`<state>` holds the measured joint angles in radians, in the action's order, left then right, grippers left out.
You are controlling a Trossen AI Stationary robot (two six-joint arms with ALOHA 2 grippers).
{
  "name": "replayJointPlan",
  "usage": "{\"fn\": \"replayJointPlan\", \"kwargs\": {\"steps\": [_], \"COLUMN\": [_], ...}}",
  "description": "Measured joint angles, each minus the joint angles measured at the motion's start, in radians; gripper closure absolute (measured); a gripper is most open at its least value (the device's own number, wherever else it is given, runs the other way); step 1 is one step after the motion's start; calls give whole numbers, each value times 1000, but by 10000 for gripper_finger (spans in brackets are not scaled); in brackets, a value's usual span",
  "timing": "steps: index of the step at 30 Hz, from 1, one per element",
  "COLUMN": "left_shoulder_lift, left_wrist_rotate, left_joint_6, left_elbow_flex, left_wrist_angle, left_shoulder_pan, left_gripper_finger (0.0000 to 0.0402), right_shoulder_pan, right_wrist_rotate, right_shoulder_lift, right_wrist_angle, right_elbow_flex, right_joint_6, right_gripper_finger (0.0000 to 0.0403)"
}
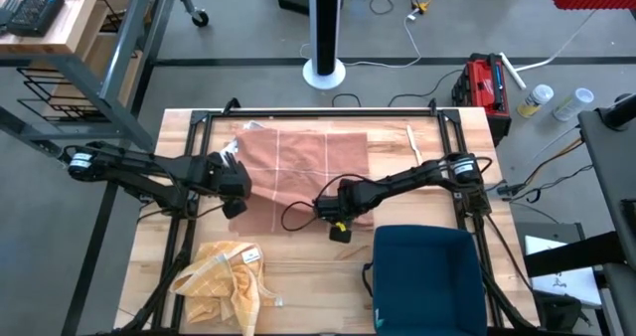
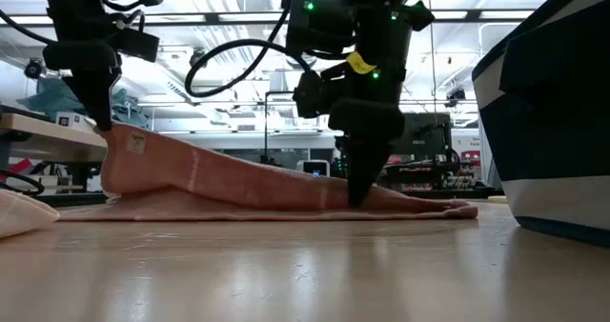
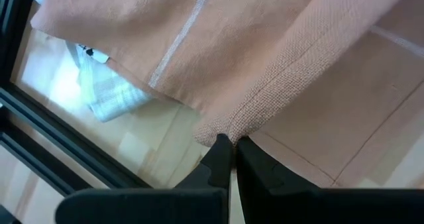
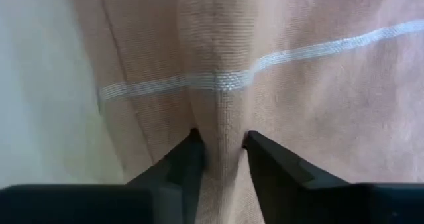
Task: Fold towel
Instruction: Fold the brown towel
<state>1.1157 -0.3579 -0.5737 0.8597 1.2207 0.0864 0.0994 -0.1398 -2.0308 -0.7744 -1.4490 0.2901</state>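
- The towel (image 1: pixel 303 167), salmon-pink with pale stripes, lies on the wooden desk (image 1: pixel 308 276) inside a black rectangular frame (image 1: pixel 318 112), toward the far side of the desk and roughly midway between the two arms.
- Its long axis runs across the desk from the left arm's side to the right arm's side; the far edge lies flat and parallel to the far frame rail.
- The left end effector (image 3: pixel 228 144) is closed on the towel's left near corner. In the low view this corner is lifted clear of the desk, so the cloth slopes down from there toward the right arm's side.
- The right end effector (image 4: pixel 222 151) sits at the towel's right near edge, pointing down. A raised ridge of cloth stands between its two fingers (image 4: pixel 182 164), which press against it from both sides.
- A crumpled yellow cloth (image 1: pixel 224 276) lies on the near left part of the desk, well apart from the towel.
- A dark blue bin (image 1: pixel 427 276) stands on the near right part of the desk, just beside the right end effector on its near side.
- A thin wooden stick (image 1: pixel 414 142) lies on the desk near the towel's far right corner.
- A white label (image 3: pixel 109 95) shows beneath the lifted corner in the left wrist view.
- Beyond the desk, a red toolbox (image 1: pixel 487 83) and a white pole base (image 1: pixel 324 74) stand on the floor.
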Motion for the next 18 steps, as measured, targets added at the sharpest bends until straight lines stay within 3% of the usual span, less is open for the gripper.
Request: {"fn": "replayJointPlan", "kwargs": {"steps": [6, 15, 18], "left_shoulder_lift": [-5, -12, -19], "left_wrist_rotate": [0, 14, 76], "left_joint_6": [-23, -51, -63], "left_elbow_flex": [0, 0, 6], "left_wrist_angle": [21, 62, 77], "left_shoulder_pan": [0, 16, 33], "left_gripper_finger": [401, 401, 401], "right_shoulder_pan": [-2, 1, 1], "right_wrist_rotate": [-2, -2, 3], "right_shoulder_lift": [22, 60, 65], "right_wrist_angle": [-54, -177, -224], "right_elbow_flex": [-12, -70, -94], "right_joint_6": [-3, 7, 11], "right_gripper_finger": [392, 399, 401]}}
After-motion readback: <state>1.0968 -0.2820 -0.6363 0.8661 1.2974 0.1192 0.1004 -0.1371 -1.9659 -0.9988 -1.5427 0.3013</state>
